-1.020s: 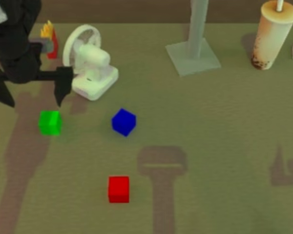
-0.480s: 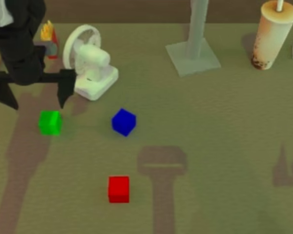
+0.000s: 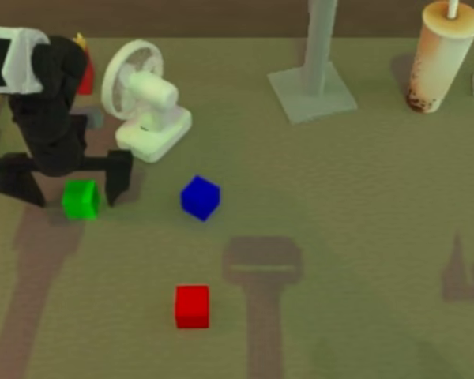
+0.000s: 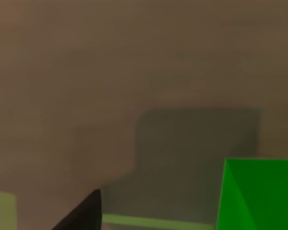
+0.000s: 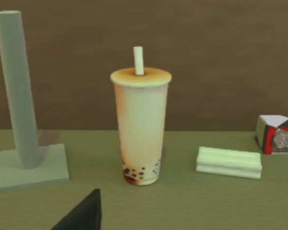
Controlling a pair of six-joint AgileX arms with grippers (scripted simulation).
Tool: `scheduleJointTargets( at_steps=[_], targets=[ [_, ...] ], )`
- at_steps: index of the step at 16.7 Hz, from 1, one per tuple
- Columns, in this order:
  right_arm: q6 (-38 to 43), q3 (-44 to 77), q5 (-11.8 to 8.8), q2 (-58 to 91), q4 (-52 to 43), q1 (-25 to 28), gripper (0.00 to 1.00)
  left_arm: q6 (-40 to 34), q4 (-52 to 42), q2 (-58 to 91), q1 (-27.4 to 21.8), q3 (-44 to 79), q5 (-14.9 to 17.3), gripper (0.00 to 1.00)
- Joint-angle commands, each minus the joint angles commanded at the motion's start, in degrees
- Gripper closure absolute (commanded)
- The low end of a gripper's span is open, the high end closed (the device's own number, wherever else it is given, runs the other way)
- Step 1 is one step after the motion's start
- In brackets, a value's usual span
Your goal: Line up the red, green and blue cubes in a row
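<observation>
Top view: left gripper [image 3: 65, 180] spread around green cube [image 3: 80, 198].

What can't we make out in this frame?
- Right hand: absent from top view; right wrist view's edge cuts off all but one dark finger, so open or shut is unclear.
- Fries carton: mostly hidden behind the left arm, top view.
- Green cube: cut off at the left wrist view's edge.

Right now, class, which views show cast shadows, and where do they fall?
Top view: dark arm shadows streak the table below the left gripper. Left wrist view: a blocky shadow beside the green cube. Right wrist view: hardly any.
</observation>
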Motion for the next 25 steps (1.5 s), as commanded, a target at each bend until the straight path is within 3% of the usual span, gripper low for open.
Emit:
scheduleJointTargets(
  at_steps=[4, 17, 25],
  targets=[
    [0.0, 0.0, 0.0, 0.0, 0.0, 0.0, 0.0, 0.0, 0.12, 0.07, 0.0, -0.09, 0.0, 0.0],
    [0.0, 0.0, 0.0, 0.0, 0.0, 0.0, 0.0, 0.0, 0.12, 0.07, 0.0, -0.09, 0.0, 0.98],
    [0.0, 0.0, 0.0, 0.0, 0.0, 0.0, 0.0, 0.0, 0.12, 0.07, 0.0, -0.09, 0.0, 1.0]
  ],
)
